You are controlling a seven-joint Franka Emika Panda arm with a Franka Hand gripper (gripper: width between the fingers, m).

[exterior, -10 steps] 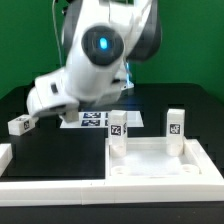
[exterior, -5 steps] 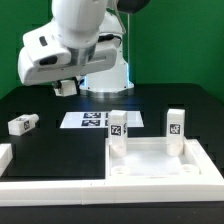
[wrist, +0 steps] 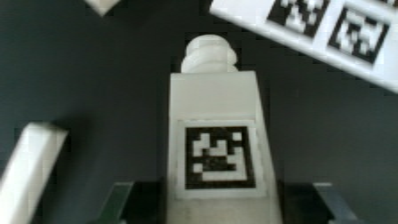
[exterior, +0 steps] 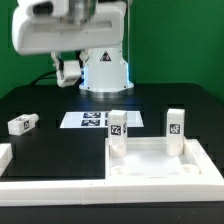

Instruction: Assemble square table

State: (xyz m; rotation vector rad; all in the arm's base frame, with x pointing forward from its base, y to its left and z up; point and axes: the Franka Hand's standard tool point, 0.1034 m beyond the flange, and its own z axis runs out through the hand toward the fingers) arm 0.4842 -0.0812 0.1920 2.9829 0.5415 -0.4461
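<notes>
In the wrist view a white table leg (wrist: pixel 217 120) with a black-white tag and a round peg at its far end lies between my gripper (wrist: pixel 221 202) fingers, which are shut on it. The exterior view shows my gripper (exterior: pixel 68 73) lifted well above the table, left of the robot base. The square table top (exterior: pixel 155 165), a white tray with a raised rim, lies at the front right. Two tagged legs (exterior: pixel 118 126) (exterior: pixel 174 123) stand upright at its back corners. Another leg (exterior: pixel 20 124) lies flat at the exterior view's left.
The marker board (exterior: pixel 92 120) lies flat behind the table top and also shows in the wrist view as the marker board (wrist: pixel 329 25). A long white rail (exterior: pixel 50 185) runs along the front edge. A white strip (wrist: pixel 32 165) lies on the black mat beside the held leg.
The arm has risen from low over the table's left side to well above it. The leg lying at the left and the table top have not moved.
</notes>
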